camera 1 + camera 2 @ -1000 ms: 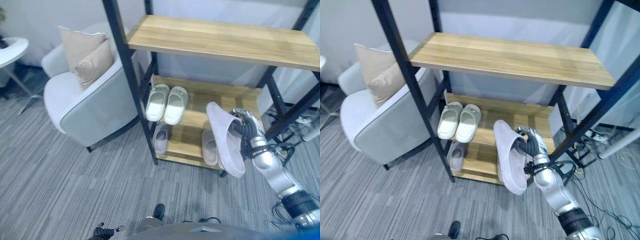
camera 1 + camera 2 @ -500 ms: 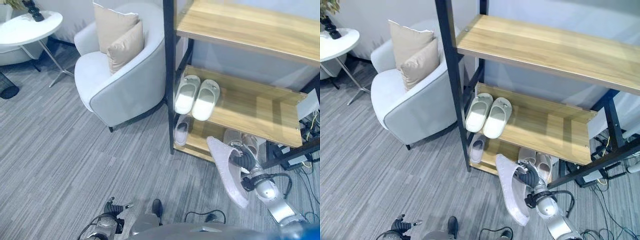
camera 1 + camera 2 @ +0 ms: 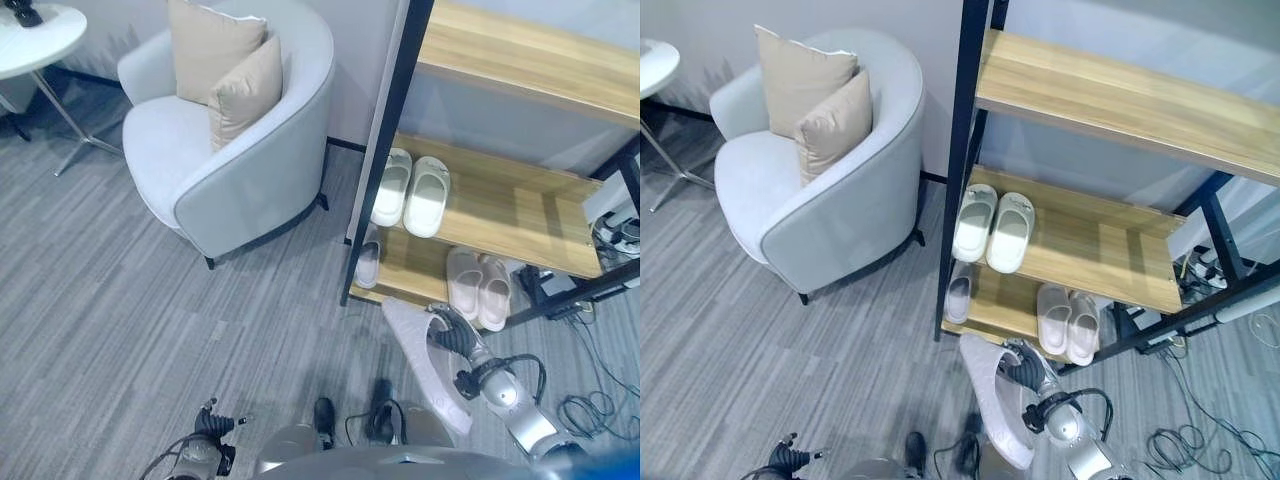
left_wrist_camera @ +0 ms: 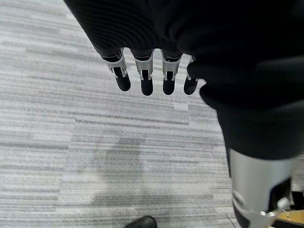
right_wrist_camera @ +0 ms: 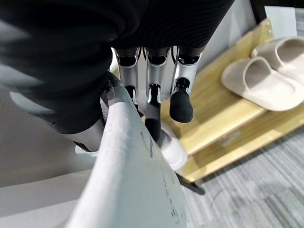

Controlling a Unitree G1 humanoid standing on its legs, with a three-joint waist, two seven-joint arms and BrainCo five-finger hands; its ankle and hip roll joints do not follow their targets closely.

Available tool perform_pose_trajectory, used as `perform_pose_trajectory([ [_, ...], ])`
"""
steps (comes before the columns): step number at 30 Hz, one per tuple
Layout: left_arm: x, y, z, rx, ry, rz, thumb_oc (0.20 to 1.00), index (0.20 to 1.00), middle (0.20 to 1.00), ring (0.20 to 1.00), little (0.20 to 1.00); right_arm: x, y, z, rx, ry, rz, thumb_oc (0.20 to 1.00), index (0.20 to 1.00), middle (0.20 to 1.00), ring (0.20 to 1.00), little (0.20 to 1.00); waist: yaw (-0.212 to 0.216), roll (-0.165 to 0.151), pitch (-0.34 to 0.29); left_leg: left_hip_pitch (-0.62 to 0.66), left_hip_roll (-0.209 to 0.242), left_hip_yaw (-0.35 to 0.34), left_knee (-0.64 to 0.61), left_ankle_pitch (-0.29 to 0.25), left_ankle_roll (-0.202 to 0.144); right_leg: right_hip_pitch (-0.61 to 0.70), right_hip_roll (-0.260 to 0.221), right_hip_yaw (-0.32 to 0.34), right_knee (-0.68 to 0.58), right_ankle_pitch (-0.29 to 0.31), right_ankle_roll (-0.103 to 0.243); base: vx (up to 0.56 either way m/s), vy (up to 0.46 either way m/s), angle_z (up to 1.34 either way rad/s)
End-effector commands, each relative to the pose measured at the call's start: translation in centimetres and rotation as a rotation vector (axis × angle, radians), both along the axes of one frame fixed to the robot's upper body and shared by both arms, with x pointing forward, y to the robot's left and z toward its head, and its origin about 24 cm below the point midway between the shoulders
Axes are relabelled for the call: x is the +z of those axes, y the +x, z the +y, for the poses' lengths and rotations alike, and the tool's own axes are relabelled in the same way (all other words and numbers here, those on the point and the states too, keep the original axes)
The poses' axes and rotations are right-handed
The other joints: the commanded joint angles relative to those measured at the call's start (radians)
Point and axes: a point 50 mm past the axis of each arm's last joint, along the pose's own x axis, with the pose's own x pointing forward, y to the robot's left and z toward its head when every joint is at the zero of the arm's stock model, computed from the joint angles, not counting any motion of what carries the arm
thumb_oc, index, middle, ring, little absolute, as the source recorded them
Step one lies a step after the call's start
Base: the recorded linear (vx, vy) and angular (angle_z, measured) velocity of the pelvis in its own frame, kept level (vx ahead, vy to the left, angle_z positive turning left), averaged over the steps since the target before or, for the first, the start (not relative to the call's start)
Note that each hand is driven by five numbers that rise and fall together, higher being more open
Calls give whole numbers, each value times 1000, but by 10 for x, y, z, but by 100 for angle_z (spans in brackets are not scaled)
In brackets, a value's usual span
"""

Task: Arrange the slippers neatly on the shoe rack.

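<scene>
- Grey striped carpet (image 3: 150, 300) covers the floor.
- A pale grey armchair (image 3: 225, 150) stands left of the rack, against the wall (image 3: 730, 20).
- Two beige cushions (image 3: 222, 70) lean on its back.
- A round white side table (image 3: 35, 30) stands at far left.

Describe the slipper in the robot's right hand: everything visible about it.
The held slipper is pale lilac-grey, with a smooth, soft-looking surface like foam or rubber. Its open side faces the head camera, so it is held on edge, tilted, above the grey carpet in front of the shoe rack, touching neither. The right hand grips it, fingers curled over its rim. A single slipper of similar colour sits on the rack's bottom shelf.
</scene>
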Motion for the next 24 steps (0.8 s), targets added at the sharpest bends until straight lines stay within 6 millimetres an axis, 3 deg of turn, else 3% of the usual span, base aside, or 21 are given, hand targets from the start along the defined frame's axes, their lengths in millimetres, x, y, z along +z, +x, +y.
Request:
perform_pose_trajectory([
  [1, -4, 0, -13, -66, -4, 26, 1000, 1000, 1000, 1000, 1000, 14, 11, -14, -16, -93, -112, 200, 200, 200, 200, 200, 14, -15, -25, -4, 115, -145, 81, -92, -95, 99, -6, -6, -167, 40, 37, 48, -114, 16],
  [5, -6, -1, -19, -83, -14, 35, 1000, 1000, 1000, 1000, 1000, 12, 11, -25, -71, -135, -118, 200, 200, 200, 200, 200, 9, -7, -18, -28, 133, -149, 134, -87, -122, 111, 8, -6, -177, 24, 17, -22, -102, 18],
  [6, -4, 10, -20, -97, -6, -1, 1000, 1000, 1000, 1000, 1000, 19, 17, -31, -113, -144, -161, 200, 200, 200, 200, 200, 13, -13, 21, -135, 162, -157, 290, -15, -162, 113, 7, -4, -178, 23, -5, -148, -90, 4],
  [7, -4, 12, -20, -100, -5, -4, 1000, 1000, 1000, 1000, 1000, 21, 19, -34, -122, -155, -170, 200, 200, 200, 200, 200, 25, -11, 30, -149, 171, -166, 326, -16, -162, 119, 17, -2, -181, 15, -14, -162, -79, 9],
  [8, -3, 13, -21, -79, -14, -14, 1000, 1000, 1000, 1000, 1000, 24, 22, -38, -123, -178, -185, 200, 200, 200, 200, 200, 41, -12, 38, -176, 142, -228, 312, -40, -152, 119, 24, 21, -183, 10, -13, -35, -5, 5],
  [9, -3, 14, -21, -79, -14, -14, 1000, 1000, 1000, 1000, 1000, 25, 22, -38, -123, -177, -185, 200, 200, 200, 200, 200, 38, -14, 35, -180, 138, -229, 307, -34, -151, 115, 21, 18, -183, 12, -12, 21, 33, -52],
  [10, -3, 18, -22, -78, -11, -26, 1000, 1000, 1000, 1000, 1000, 28, 31, -41, -115, -239, -213, 200, 200, 200, 200, 200, 71, -12, 45, -226, 114, -326, 203, -4, -155, 129, 34, 44, -183, 3, -3, 40, 39, -72],
  [12, -4, 14, -22, -74, -13, -12, 1000, 1000, 1000, 1000, 1000, 26, 31, -44, -112, -258, -199, 200, 200, 200, 200, 200, 66, -1, 43, -203, 113, -358, 121, 19, -152, 131, 37, 58, -161, -6, 1, 56, 93, -63],
  [17, -7, -3, -16, -77, -3, 53, 1000, 1000, 1000, 1000, 1000, 15, 25, -36, -40, -285, -141, 200, 200, 200, 200, 200, 45, -7, -2, -122, 111, -319, 71, 1, -130, 127, 5, 71, -141, -3, 18, 111, 127, -33],
  [22, -5, -4, -11, -100, 17, 69, 1000, 1000, 1000, 1000, 1000, 6, 25, -33, -21, -298, -92, 200, 200, 200, 200, 200, 44, -7, 18, -101, 108, -264, 107, -33, -102, 109, -22, 85, -89, -13, 31, 37, 78, -40],
  [24, -3, 5, -8, -102, 29, 43, 1000, 1000, 1000, 1000, 1000, 11, 31, -37, -34, -318, -110, 200, 200, 200, 200, 200, 36, -6, 49, -126, 104, -252, 147, -46, -96, 73, -31, 85, -50, -20, 32, -104, 52, -11],
])
